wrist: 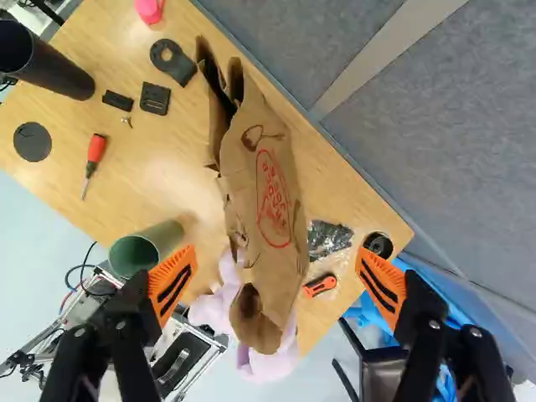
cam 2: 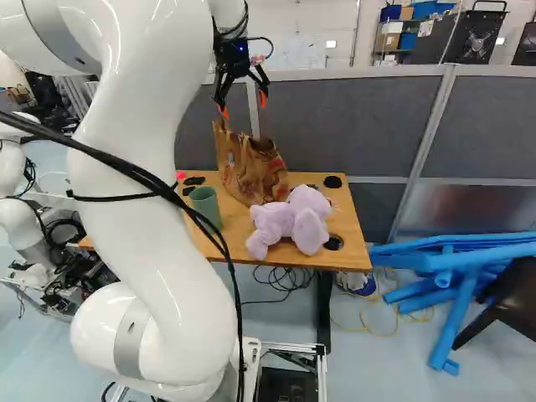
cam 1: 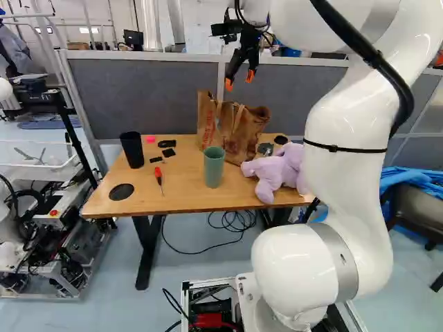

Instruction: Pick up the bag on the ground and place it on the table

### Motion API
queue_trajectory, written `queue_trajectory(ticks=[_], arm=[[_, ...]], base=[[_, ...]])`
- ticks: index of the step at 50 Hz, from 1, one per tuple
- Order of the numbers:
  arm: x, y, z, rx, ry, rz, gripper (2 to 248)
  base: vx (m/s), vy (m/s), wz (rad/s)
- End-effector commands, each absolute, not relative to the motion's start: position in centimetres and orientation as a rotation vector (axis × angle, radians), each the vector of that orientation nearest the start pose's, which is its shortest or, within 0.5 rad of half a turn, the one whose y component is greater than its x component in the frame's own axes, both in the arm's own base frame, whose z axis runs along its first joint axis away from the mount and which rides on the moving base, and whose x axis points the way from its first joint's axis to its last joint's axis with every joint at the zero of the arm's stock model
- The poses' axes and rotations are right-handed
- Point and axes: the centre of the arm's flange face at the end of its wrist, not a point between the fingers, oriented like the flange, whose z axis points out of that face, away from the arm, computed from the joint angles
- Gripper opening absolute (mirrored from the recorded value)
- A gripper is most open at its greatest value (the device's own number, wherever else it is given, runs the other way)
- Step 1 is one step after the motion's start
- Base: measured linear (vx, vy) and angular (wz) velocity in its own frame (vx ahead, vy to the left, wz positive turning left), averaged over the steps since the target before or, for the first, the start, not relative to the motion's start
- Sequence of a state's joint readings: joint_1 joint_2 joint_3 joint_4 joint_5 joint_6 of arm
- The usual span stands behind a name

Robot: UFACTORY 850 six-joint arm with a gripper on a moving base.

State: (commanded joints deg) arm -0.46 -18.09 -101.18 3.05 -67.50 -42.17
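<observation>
A large brown paper bag [cam 1: 239, 135] is stood upright on the wooden-topped bench [cam 1: 183, 187], beside its back edge and a little right of its middle as seen from the base. Some red print is borne on the bag's side. The black two-fingered claw [cam 1: 239, 79] is held above it, pointed downward. In the wrist view its orange pads [wrist: 172, 285] are seen spread wide apart; nothing is gripped, and the bag is seen ahead of the gap, with neither pad against it.

A lavender plush toy [cam 2: 291, 222] is laid in front of the bag, towards the bench's front right corner. A green cup [cam 1: 214, 167] is placed near the middle of the bench, and a tall black cup [cam 1: 132, 150] is set towards its back left corner. Between the two cups, a red-handled screwdriver [cam 1: 158, 174] is laid. Near the bench's right edge, an orange cutter [wrist: 320, 286] is seen. Behind the back edge, a grey fabric partition [cam 1: 138, 97] is stood.
</observation>
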Motion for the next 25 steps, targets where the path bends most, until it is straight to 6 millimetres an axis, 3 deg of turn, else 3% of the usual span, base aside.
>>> queue_trajectory(ticks=[25], arm=[[58.63, -0.03, 74.58, -2.963, -1.106, -0.433, 247]], base=[[-0.132, -0.003, 0.01]])
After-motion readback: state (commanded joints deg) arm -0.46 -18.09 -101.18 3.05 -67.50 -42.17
